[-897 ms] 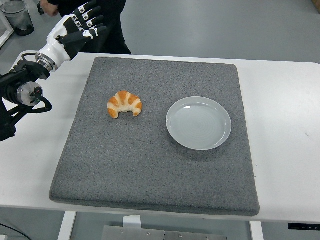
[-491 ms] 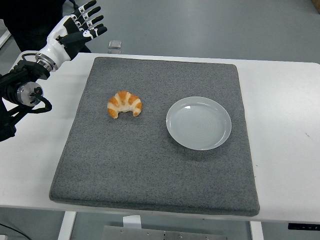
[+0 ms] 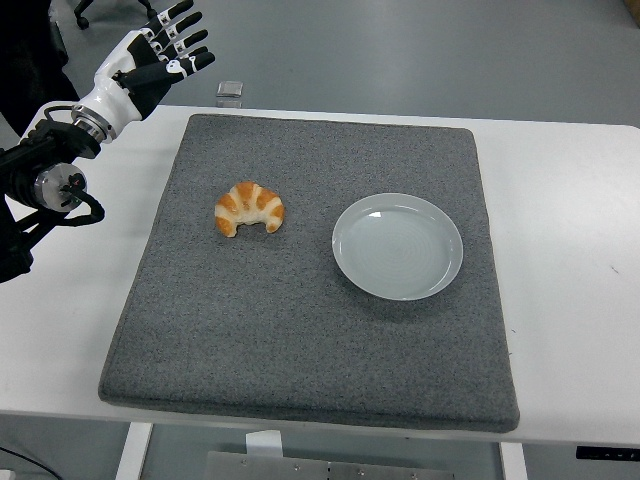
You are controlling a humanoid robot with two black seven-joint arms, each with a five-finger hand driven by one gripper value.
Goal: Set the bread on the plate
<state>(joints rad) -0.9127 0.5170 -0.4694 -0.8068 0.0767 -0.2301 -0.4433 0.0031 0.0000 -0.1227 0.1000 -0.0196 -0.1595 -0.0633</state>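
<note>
Fingers [image 3: 178,38] of the left hand [image 3: 150,55] are spread and straight, gripping nothing; the hand is raised over the table's far left corner, well apart from everything on the mat, and the right hand is out of sight. Below and to its right lies the grey mat [image 3: 300,350] that covers most of the white table [image 3: 580,300]. On the mat's left half sits the bread [image 3: 249,208], a golden croissant with its curved back toward the far edge and its two tips pointing toward the near edge. Just right of it, with a clear strip of mat between them, is the plate [image 3: 397,246], pale, round, bare. A small clear object [image 3: 230,91] stands past the mat's far edge; what it is I cannot tell. The bread will likely be light, soft and flaky, so a hard squeeze could crush it or shed crust. The thick ridged middle looks like the best hold, fingers over the back and thumb at the inner curve, not at the thin tips, which may bend or break. The plate looks smooth and shallow, so a low, gentle set-down should keep the bread from sliding off
</note>
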